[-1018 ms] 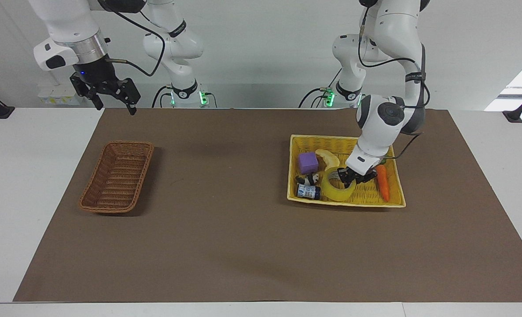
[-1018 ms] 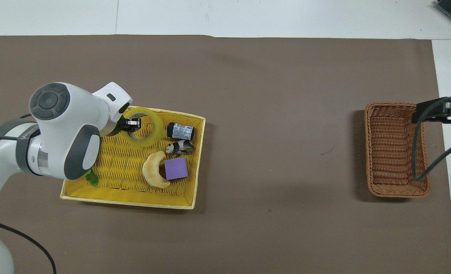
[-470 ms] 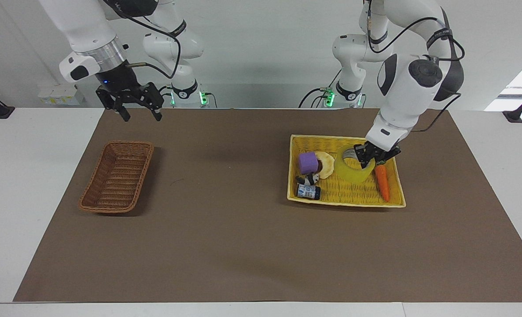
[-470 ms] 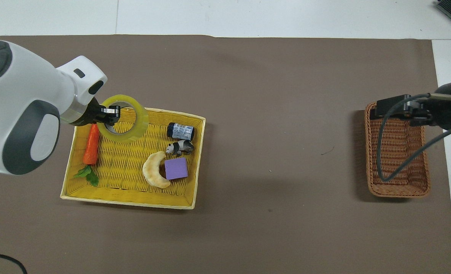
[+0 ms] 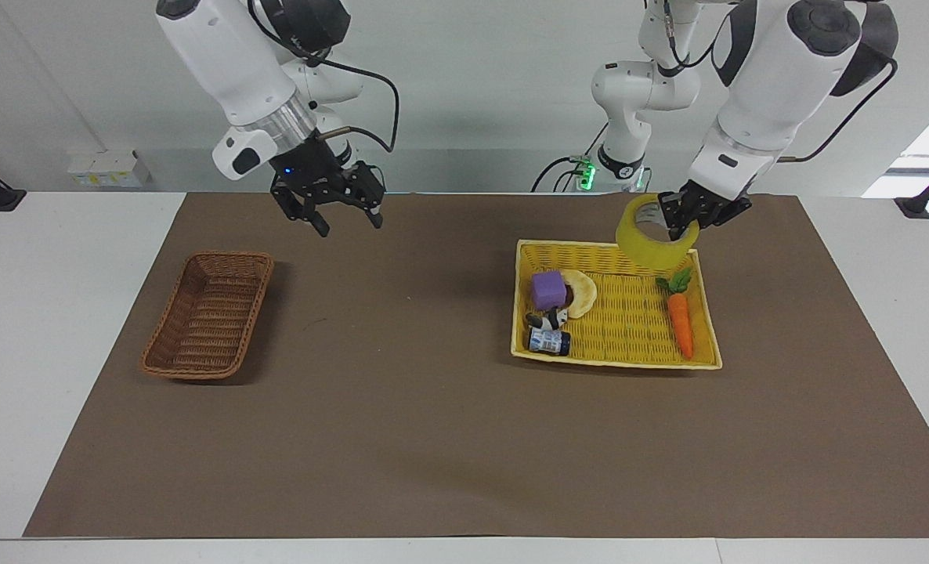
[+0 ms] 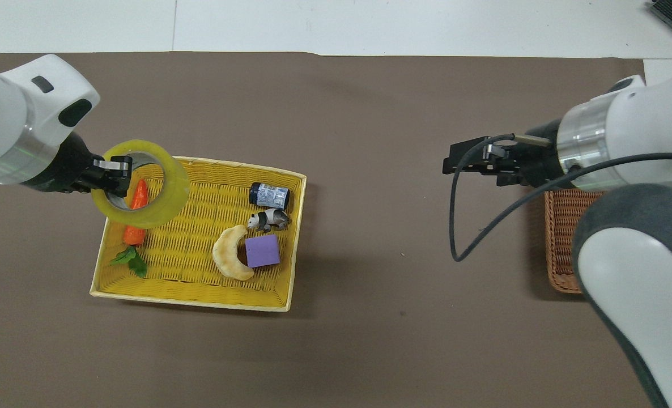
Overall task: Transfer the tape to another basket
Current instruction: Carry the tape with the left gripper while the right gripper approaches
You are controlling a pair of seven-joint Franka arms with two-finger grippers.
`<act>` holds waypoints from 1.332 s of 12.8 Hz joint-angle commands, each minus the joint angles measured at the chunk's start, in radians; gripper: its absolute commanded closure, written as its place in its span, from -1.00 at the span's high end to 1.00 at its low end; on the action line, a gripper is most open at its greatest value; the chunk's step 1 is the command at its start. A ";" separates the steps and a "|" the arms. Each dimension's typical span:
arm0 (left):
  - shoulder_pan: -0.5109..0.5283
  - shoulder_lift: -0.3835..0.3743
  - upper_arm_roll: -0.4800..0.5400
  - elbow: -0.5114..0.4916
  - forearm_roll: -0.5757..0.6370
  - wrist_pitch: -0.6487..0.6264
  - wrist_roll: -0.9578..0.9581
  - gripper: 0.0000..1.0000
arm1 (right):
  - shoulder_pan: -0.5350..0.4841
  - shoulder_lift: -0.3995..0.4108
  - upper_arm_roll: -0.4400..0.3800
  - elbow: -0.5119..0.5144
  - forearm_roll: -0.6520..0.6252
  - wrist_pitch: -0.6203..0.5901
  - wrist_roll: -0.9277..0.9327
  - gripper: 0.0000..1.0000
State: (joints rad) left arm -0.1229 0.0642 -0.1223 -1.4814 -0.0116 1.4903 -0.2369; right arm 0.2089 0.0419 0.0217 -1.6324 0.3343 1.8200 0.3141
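My left gripper point(image 5: 680, 223) is shut on the rim of the tape point(image 5: 641, 235), a wide yellow-green roll. It holds the roll in the air over the yellow basket. In the overhead view the tape point(image 6: 169, 201) hangs from the left gripper point(image 6: 115, 175) over the carrot's end of that basket. The brown wicker basket point(image 5: 210, 313) stands empty toward the right arm's end of the table. My right gripper point(image 5: 350, 225) is open and empty, up over the mat between the two baskets, closer to the wicker one. The right arm hides part of the wicker basket point(image 6: 560, 243) from above.
The yellow basket point(image 6: 188, 297) holds a carrot point(image 5: 680, 321), a purple block point(image 5: 548, 289), a pale crescent pastry point(image 6: 228, 260), a toy panda point(image 6: 267, 219) and a small dark bottle point(image 6: 269, 195). A brown mat point(image 5: 433, 439) covers the table.
My left gripper has lifted the tape out of the yellow basket, almost straight up. My right gripper has swung from beside the wicker basket toward the table's middle.
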 commanded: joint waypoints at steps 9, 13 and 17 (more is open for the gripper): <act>-0.068 -0.084 -0.020 -0.184 -0.217 0.224 -0.221 -1.00 | 0.134 0.073 0.000 -0.092 0.242 0.356 0.145 1.00; -0.130 -0.083 -0.020 -0.261 -0.332 0.346 -0.246 -1.00 | 0.142 0.084 0.000 -0.101 0.336 0.424 0.129 1.00; -0.219 -0.028 -0.020 -0.283 -0.367 0.456 -0.268 -1.00 | 0.158 0.076 0.004 -0.112 0.374 0.443 0.042 1.00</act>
State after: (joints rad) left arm -0.2838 0.0187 -0.1584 -1.7468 -0.3505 1.8815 -0.4794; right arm 0.3532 0.1385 0.0219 -1.7167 0.6683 2.2433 0.4152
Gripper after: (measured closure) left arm 0.775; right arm 0.000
